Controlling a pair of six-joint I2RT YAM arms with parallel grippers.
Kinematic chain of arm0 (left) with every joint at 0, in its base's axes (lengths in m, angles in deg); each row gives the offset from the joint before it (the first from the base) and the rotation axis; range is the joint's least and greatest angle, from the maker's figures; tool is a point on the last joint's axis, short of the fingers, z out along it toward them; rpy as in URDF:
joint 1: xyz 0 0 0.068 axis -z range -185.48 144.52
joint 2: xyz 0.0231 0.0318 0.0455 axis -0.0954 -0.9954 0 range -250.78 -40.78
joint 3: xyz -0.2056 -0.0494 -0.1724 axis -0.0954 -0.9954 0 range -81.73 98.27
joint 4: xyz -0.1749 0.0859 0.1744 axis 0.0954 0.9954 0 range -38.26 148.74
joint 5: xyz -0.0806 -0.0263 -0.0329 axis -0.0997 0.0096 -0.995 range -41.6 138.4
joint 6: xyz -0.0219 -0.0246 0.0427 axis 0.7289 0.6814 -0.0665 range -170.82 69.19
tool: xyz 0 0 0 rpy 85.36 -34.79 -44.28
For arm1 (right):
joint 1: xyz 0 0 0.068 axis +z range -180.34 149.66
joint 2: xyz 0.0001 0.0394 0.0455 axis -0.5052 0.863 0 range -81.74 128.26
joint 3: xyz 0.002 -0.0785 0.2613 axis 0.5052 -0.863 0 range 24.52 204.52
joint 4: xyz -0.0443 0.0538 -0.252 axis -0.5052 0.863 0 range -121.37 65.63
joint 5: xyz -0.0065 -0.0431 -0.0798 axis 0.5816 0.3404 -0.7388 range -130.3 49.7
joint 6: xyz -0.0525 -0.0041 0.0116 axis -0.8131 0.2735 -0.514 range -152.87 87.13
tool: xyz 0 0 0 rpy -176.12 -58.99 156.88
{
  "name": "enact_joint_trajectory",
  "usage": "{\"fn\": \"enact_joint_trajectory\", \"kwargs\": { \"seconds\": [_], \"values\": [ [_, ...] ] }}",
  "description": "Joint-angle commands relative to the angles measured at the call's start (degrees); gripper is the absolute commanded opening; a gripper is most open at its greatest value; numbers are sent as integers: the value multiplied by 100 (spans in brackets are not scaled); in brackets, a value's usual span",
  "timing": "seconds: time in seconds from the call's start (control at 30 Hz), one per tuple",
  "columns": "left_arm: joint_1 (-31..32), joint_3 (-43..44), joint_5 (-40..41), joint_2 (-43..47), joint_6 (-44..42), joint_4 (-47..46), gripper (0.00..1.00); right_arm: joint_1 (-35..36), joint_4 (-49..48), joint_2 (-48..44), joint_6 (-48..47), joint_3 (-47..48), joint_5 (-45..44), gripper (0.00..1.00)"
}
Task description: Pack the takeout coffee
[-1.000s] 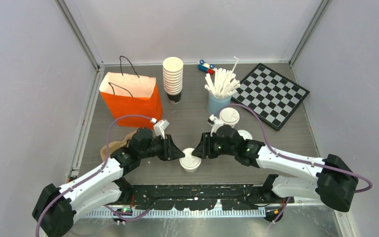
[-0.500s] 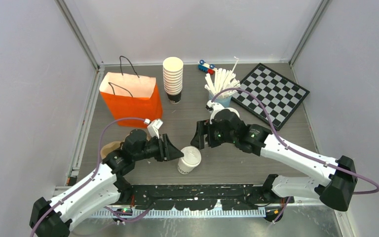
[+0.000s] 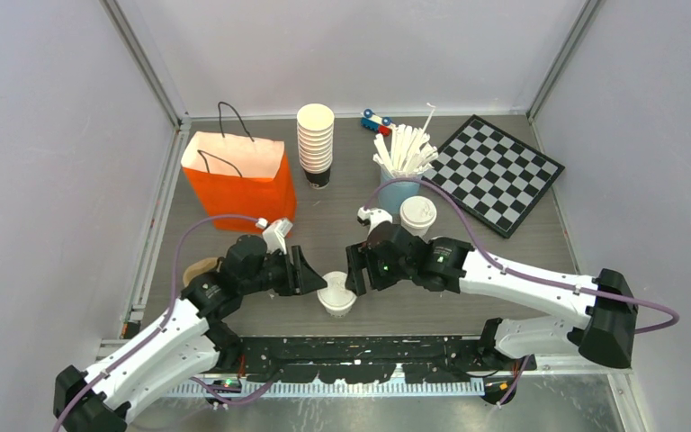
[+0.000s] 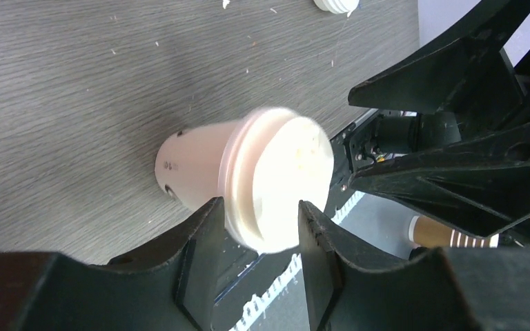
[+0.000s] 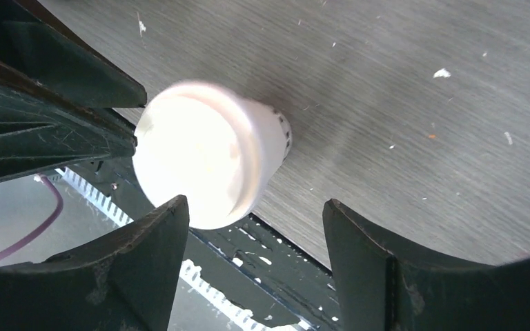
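White lidded coffee cup (image 3: 336, 295) just beyond the left gripper (image 4: 257, 210), slightly parted, and the facing right gripper (image 5: 255, 205), spread wide, on a grey wood-grain table (image 3: 346, 202) within pale walls (image 3: 351, 54).

we see the small white paper cup with a round white plastic sip lid (image 3: 336, 294) a little further left than a second ago, having tilted midway; it shows blurred in both wrist views. the left gripper (image 3: 316, 275) has drawn back leftward and its jaws have parted. the right gripper (image 3: 353, 271) has followed the cup leftward, jaws spread wide, and so the second lidded white cup (image 3: 417, 214) is now uncovered
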Motion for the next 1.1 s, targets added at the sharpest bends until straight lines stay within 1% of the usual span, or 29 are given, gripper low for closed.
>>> {"fn": "enact_joint_trajectory", "kwargs": {
  "seconds": [0.0, 0.2, 0.33, 0.5, 0.57, 0.6, 0.73, 0.83, 0.93, 1.0, 1.07],
  "values": [
    [-4, 290, 131, 185, -251, 447, 46, 283, -128, 129, 452, 258, -392, 74],
    [-7, 301, 195, 131, -490, 697, 47, 366, -414, 221, 599, 117, -485, 71],
    [-6, 263, 176, 108, -492, 452, 47, 374, -712, 254, 511, 151, -527, 66],
    [-7, 321, 103, -160, -476, 190, 45, 373, -769, 495, 402, 284, -716, 61],
    [-4, 288, 46, -262, -459, 93, 42, 370, -783, 605, 362, 235, -833, 55],
    [-6, 249, 40, -302, -449, 64, 40, 362, -813, 662, 372, 187, -871, 50],
    [-6, 7, 271, -484, -326, 266, 29, 366, -933, 775, 532, -115, -896, 44],
    [-4, -189, 142, -672, -271, 305, 26, 368, -1073, 764, 674, -436, -966, 43],
    [-2, -205, -54, -549, -205, 217, 26, 372, -1098, 710, 682, -509, -987, 44],
    [-5, 46, 51, -335, -305, 331, 27, 374, -986, 643, 612, -295, -991, 47],
    [-4, 514, 236, -235, -555, 551, 30, 370, -780, 571, 503, -2, -1050, 53]
  ]
}}
